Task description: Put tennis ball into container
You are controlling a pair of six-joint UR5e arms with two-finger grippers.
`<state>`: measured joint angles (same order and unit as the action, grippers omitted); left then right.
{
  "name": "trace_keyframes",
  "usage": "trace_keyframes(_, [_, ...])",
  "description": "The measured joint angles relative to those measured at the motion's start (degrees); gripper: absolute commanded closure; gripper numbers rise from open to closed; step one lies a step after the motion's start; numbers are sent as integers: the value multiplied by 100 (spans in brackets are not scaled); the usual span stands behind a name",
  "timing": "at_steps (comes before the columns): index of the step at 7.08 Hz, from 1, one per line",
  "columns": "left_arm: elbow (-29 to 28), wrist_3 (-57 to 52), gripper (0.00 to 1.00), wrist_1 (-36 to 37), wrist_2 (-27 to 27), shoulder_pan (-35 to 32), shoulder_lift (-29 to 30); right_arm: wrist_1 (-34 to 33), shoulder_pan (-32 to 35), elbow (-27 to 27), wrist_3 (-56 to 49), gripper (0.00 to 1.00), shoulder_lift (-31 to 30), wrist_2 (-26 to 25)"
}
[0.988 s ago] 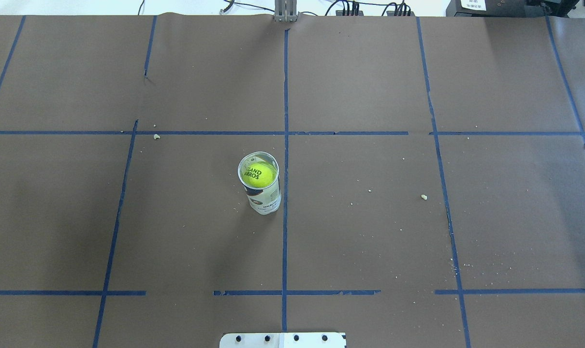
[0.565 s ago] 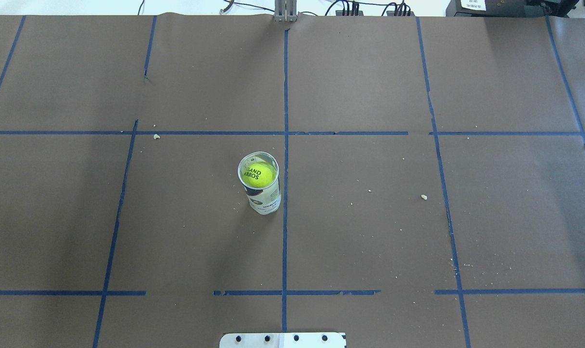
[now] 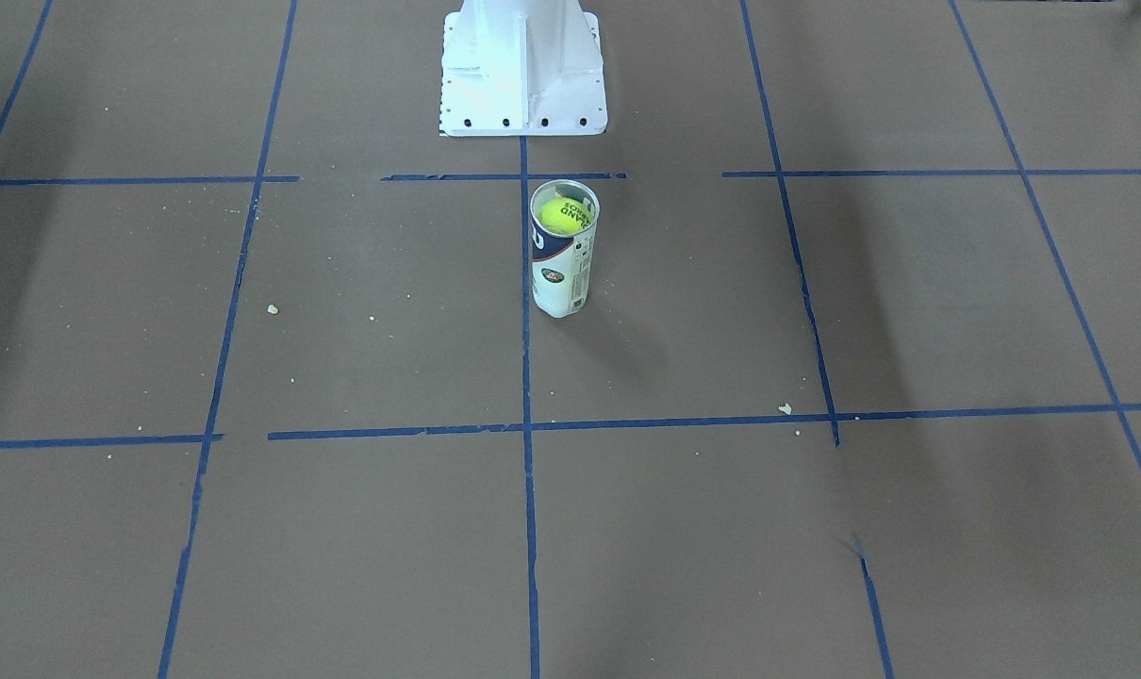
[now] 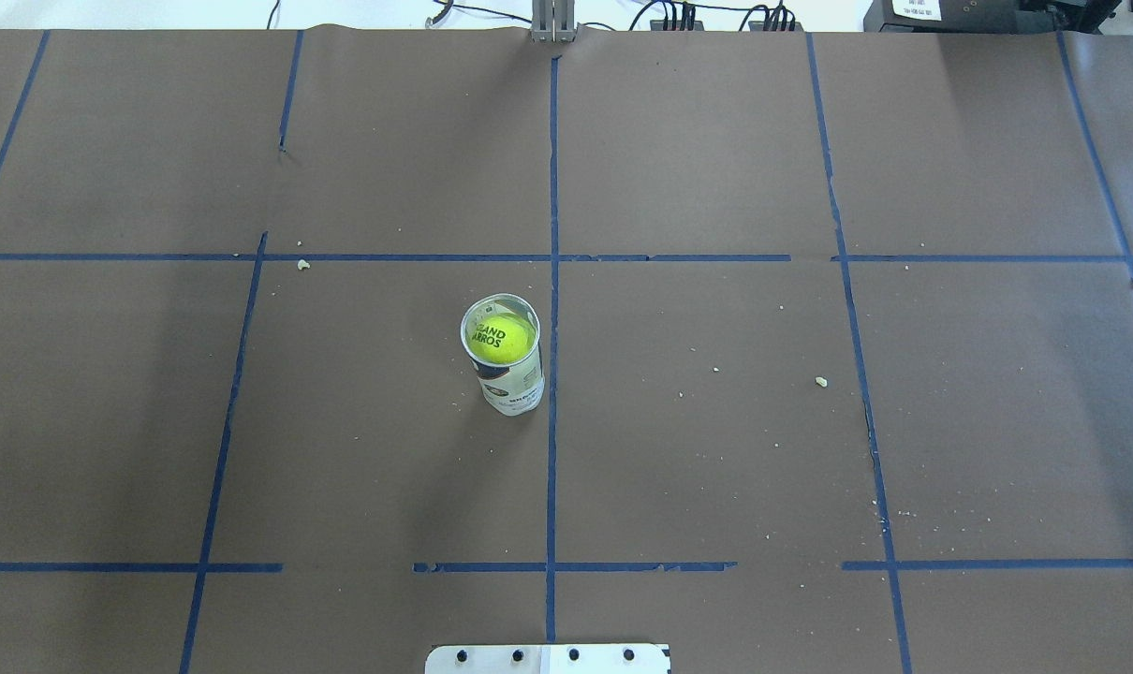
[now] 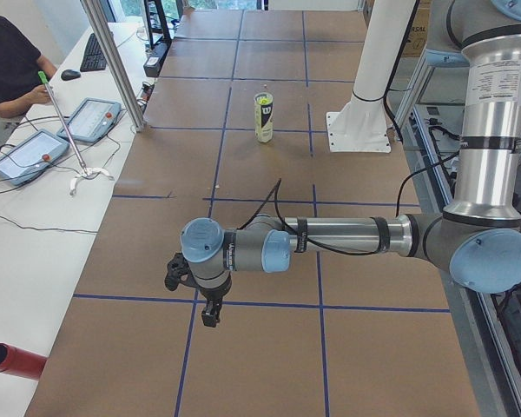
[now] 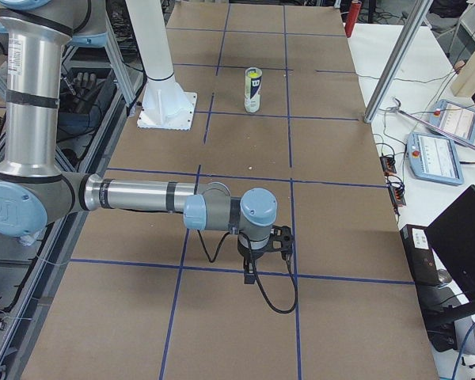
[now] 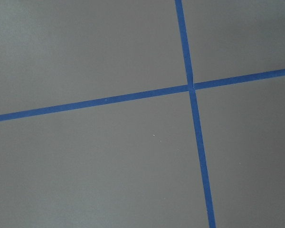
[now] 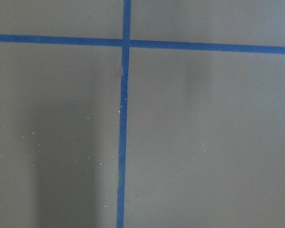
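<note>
Front-facing view: the container (image 3: pixel 561 273) stands upright on the table (image 3: pixel 250 528), toward the robot's edge, close to the white base plate (image 3: pixel 521 66) and just beside the centre blue tape line (image 3: pixel 526 377). Its mouth is open, and the tennis ball (image 3: pixel 565 215) sits inside near the top. The ball's black lettering is upside down here and not legible. The can has a dark blue and white label with a small round logo, its print too small to read. Overhead view: the ball (image 4: pixel 499 339) is seen through the can's (image 4: pixel 515 384) open rim. The lettering reads "AND" over "RROS", with the leading letters cut off by the rim. Label text low on the can is blurred. Neither arm is in view. Left side view: the can (image 5: pixel 263 117) is far up the table. The near arm reaches out low over the table toward the near end, and the left claw (image 5: pixel 208 311) is holding nothing; whether it is spread cannot be told. Right side view: the same goes for the right claw (image 6: pixel 250 269), which hangs over a tape crossing well apart from the can (image 6: pixel 254 91). Both wrist views show only brown paper and blue tape, no fingers.
</note>
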<state>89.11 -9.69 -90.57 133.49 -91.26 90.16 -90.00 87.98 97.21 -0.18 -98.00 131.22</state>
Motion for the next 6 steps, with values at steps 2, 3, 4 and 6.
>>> trace_keyframes(2, [47,10,0,49,77,-19,-24,0,0,0,0,0,0,0])
trace_keyframes(3, [47,11,0,57,85,-22,-27,0,0,0,0,0,0,0])
trace_keyframes(4, [41,11,0,60,88,-23,-27,0,0,0,0,0,0,0])
trace_keyframes(6, [31,11,0,58,90,-23,-25,0,0,0,0,0,0,0])
